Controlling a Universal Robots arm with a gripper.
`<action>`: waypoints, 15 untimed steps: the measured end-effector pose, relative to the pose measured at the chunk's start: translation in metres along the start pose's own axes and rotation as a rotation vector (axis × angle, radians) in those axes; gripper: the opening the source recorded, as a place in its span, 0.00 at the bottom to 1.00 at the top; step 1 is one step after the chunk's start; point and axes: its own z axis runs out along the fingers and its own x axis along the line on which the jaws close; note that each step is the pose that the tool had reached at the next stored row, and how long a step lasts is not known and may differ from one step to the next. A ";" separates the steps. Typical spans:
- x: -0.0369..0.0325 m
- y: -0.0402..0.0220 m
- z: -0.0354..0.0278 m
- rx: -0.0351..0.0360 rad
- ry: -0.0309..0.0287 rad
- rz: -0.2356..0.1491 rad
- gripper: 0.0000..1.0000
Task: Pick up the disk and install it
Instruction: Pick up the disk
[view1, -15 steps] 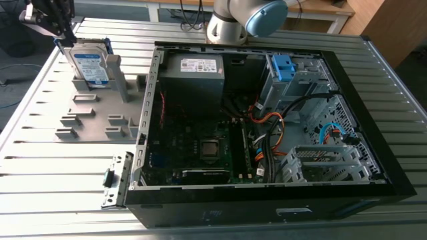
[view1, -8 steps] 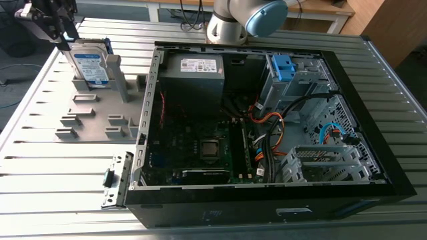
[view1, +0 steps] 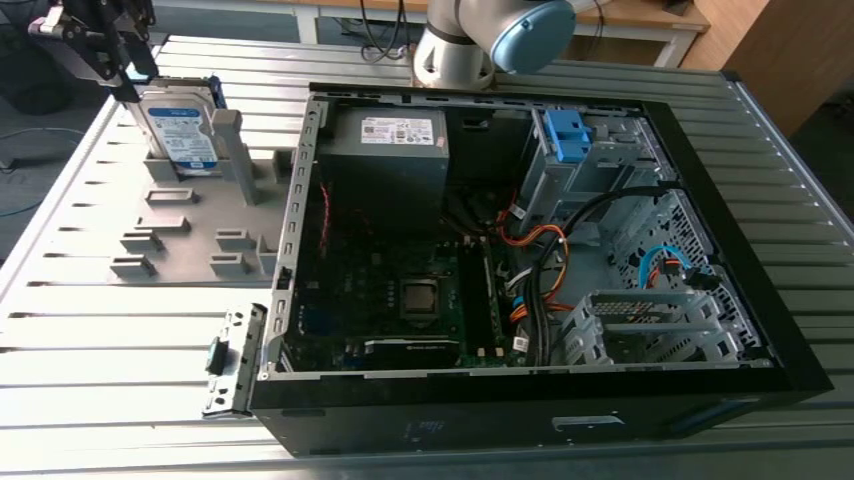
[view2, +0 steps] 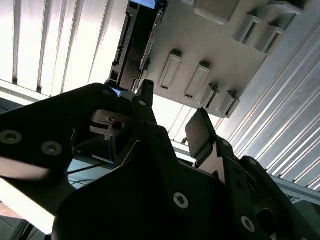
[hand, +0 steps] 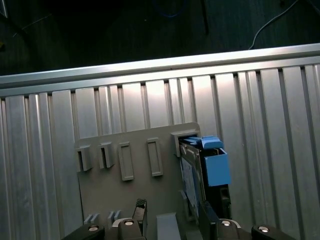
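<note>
The disk (view1: 180, 125) is a silver drive with a white-and-blue label in a blue caddy. It stands on edge in a slot of the grey fixture plate (view1: 160, 235), at the exterior view's left of the computer case. My gripper (view1: 120, 80) hangs just above and beside the disk's top edge, apart from it. In the first wrist view the disk (hand: 205, 170) and its blue caddy end lie just beyond my gripper (hand: 172, 220). In the second wrist view my gripper (view2: 172, 115) is open, nothing sits between its fingers (view2: 201, 131), and the disk (view2: 135, 40) shows edge-on beyond them.
The open black computer case (view1: 534, 400) lies on the ribbed metal table (view1: 107, 360). Inside it are a grey power-supply box (view1: 390, 145), a motherboard, cables and a drive bay holding a bare blue bracket (view1: 566, 135). The fixture has several empty upright holders (view1: 234, 150).
</note>
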 end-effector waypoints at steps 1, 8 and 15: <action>0.0000 0.0000 0.0000 0.0001 0.0002 0.000 0.53; -0.0019 0.0003 0.0001 0.0000 0.0003 0.000 0.53; -0.0063 0.0012 0.0003 0.0000 0.0003 0.000 0.53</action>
